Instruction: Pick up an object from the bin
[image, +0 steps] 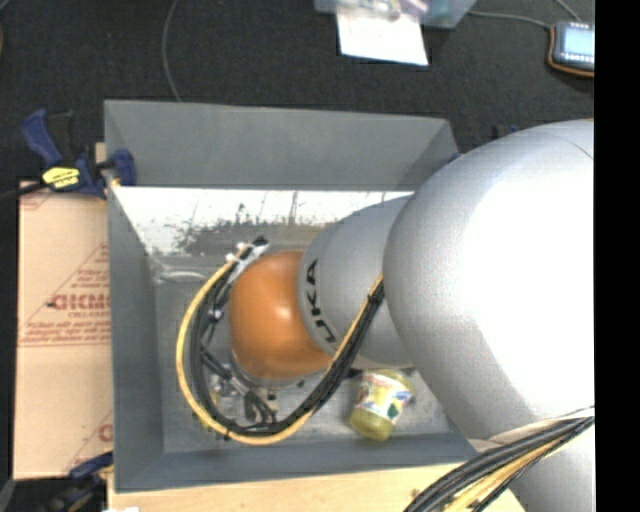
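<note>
The arm (480, 300) reaches in from 3 o'clock and is bent well down into the bin (132, 330), with its orange cover (262, 320) over the middle of the floor and a loop of cables (185, 350) curving round it on the 9 o'clock side. The gripper (238, 398) is low, at about 7 o'clock on the floor, close to the front wall. It is mostly hidden under the cover and the cables, so I cannot tell whether it is spread, pressed together or pinching anything, and nothing can be made out in its grasp. The one loose thing plain to see is a small pot (380, 403), yellow-green at its end with a printed pale label, lying tilted at about 5 o'clock on the floor, near the front wall and just below the arm. It is apart from the gripper, off towards 3 o'clock from it, and rests on the floor untouched. Whether anything else lies under the cover or the arm is hidden. As I judge it, the descent into the bin is made, but no grasp is shown. Closing on a thing and lifting it clear of the bin are both left to do.
</note>
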